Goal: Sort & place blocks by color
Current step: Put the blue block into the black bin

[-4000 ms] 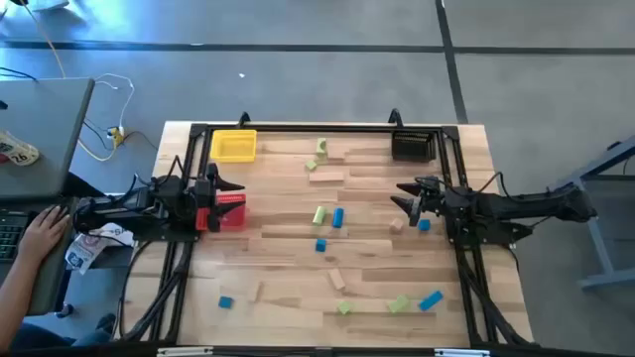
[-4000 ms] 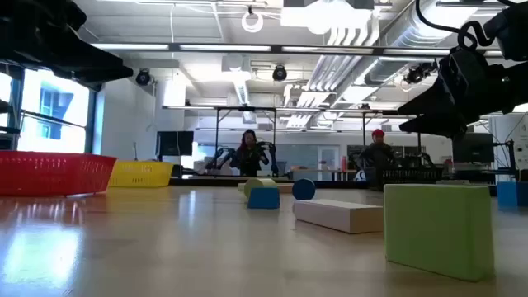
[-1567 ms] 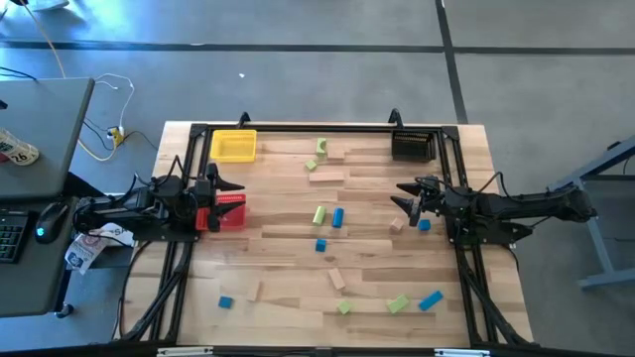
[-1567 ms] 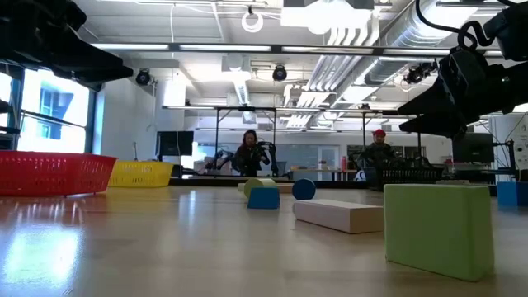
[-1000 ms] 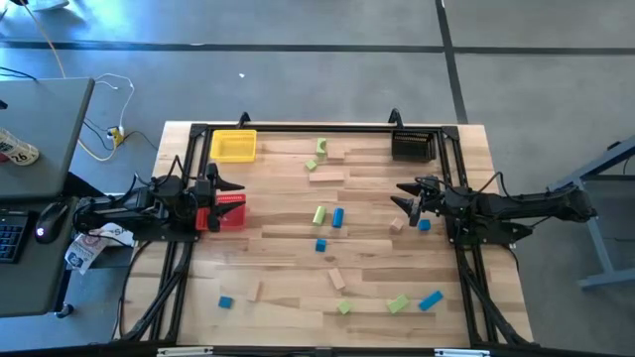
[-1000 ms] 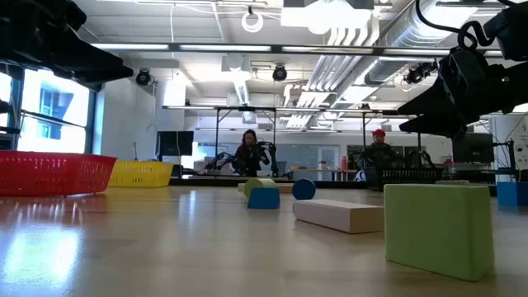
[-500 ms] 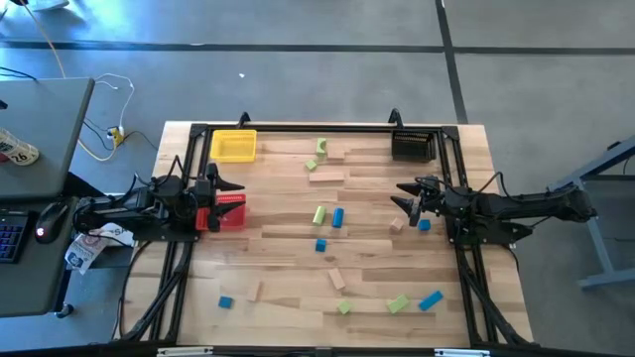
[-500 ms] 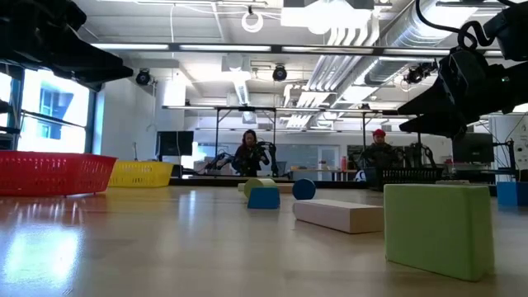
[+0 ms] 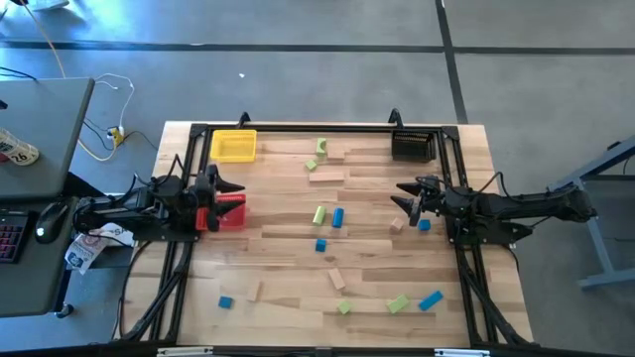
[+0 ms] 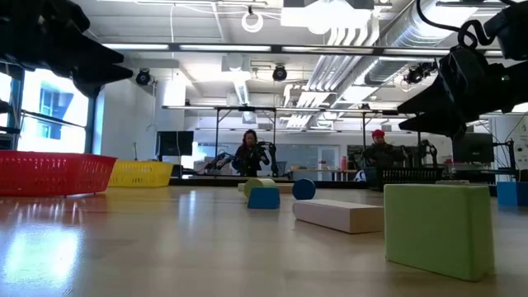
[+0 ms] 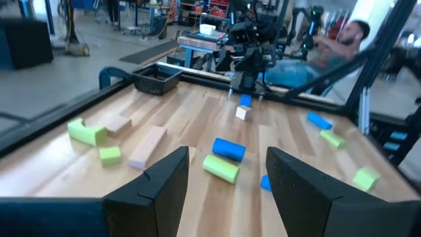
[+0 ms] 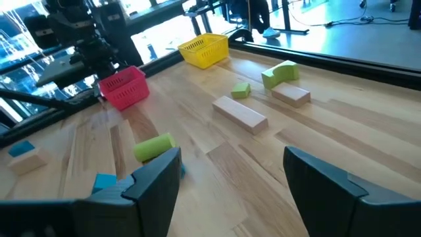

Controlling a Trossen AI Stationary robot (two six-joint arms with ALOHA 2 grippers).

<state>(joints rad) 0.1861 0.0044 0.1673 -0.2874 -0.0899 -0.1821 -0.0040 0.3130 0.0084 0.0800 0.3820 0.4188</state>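
Observation:
Blue, light green and tan blocks lie scattered flat on the wooden table (image 9: 288,258). Among them are a green cylinder (image 9: 318,214), a blue cylinder (image 9: 338,217), a blue cube (image 9: 320,245) and a tan bar (image 9: 325,177). My left gripper (image 9: 230,190) hovers open over the red bin (image 9: 232,212) at the table's left, with nothing between its fingers (image 11: 168,184). My right gripper (image 9: 399,195) hovers open at the right, beside a blue block (image 9: 424,225) and a small tan block (image 9: 397,227). Its fingers (image 12: 158,174) are empty.
A yellow bin (image 9: 234,146) stands at the far left corner, a black bin (image 9: 413,146) at the far right. A dark frame (image 9: 298,127) runs round the table's edges. More blocks lie near the front edge (image 9: 398,303). People sit in the room beyond (image 10: 249,153).
My left gripper has rolled a little about its own pointing line, staying in place above the red bin. The blocks lie where they were.

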